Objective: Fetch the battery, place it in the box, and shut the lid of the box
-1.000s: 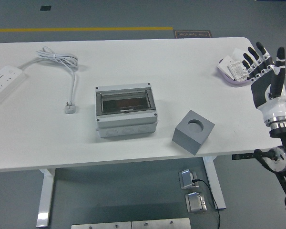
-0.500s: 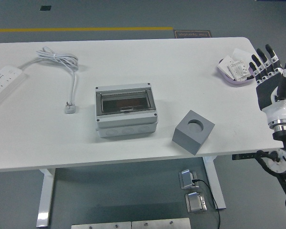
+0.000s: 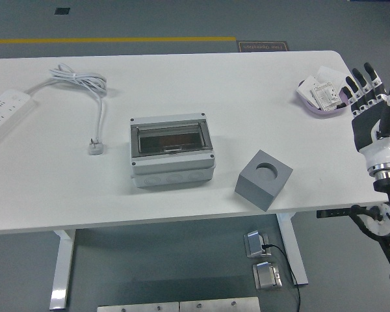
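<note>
Battery: from the head view we could not pick out any battery for certain; we judged it was probably among the white packets in the purple tray (image 3: 305, 97) at the counter's far right corner, though the packets' print was too small to read.
Box: the grey box (image 3: 173, 153) sat near the middle of the counter (image 3: 247, 84), its smoky clear lid lying flat and shut, so we judged it had to be opened before anything could go in.
Right hand: our right hand (image 3: 373, 110) was raised just off the counter's right edge, beside the tray, fingers spread wide and pointing up, holding nothing; we judged this was a ready pose for reaching into the tray.
Left hand: not in the picture.
Grey cube: a grey cube (image 3: 264, 179) with a round hole in its top stood near the front edge, right of the box; we could not tell its purpose.
Power strip: a white power strip (image 3: 3, 112) lay at the far left, and its cable (image 3: 99, 107) ended in an unplugged plug.
Writing: a floor sign beyond the counter carried text too blurred to read.
</note>
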